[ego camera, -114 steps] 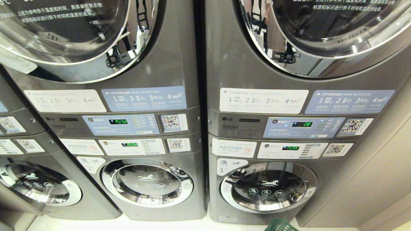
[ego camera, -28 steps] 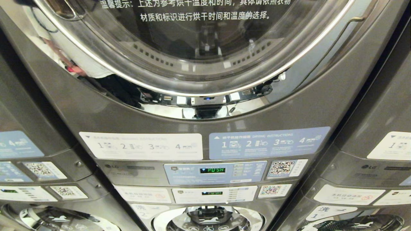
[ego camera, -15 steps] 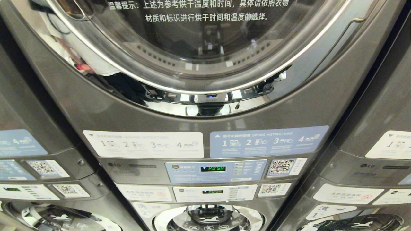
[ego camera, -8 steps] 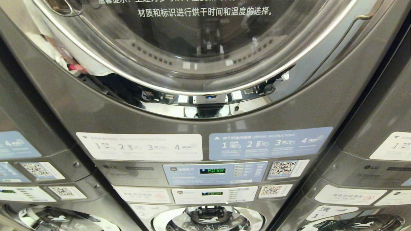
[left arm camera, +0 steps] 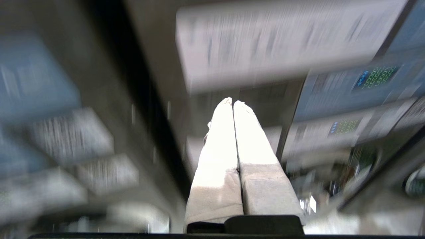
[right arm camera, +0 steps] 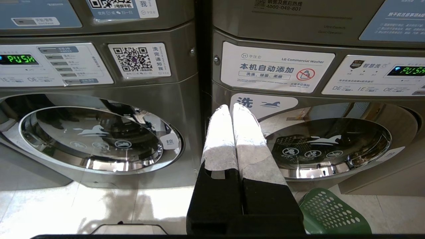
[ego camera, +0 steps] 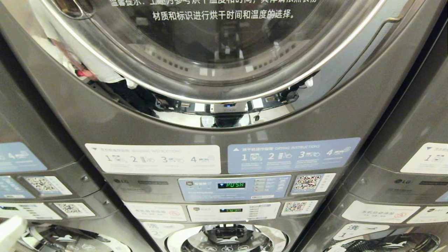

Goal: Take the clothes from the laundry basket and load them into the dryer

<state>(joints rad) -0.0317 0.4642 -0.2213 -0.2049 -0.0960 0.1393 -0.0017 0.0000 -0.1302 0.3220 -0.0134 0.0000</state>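
The dryer [ego camera: 105,119] fills the head view, its big chrome-rimmed glass door [ego camera: 224,99] closed, white Chinese text across the glass. My left gripper [left arm camera: 232,102] is shut and empty in front of the machines' label panels; in the head view only the white tip of the left gripper [ego camera: 11,229] shows, at the lower left corner. My right gripper [right arm camera: 231,106] hangs low, shut and empty, before the gap between two lower washer doors. One corner of the green laundry basket [right arm camera: 332,212] stands on the floor beside it. The clothes are out of view.
Label stickers and a control panel reading PUSH [ego camera: 234,187] sit below the dryer door. Lower down are smaller round doors with a horse logo [right arm camera: 99,139] [right arm camera: 328,146]. Like grey stacks stand close on both sides. A person's reflection [ego camera: 87,70] shows in the chrome rim.
The head camera has closed in on stack 2 since the oldest frame. In the last half second the white tip of my left gripper has risen into the lower left corner.
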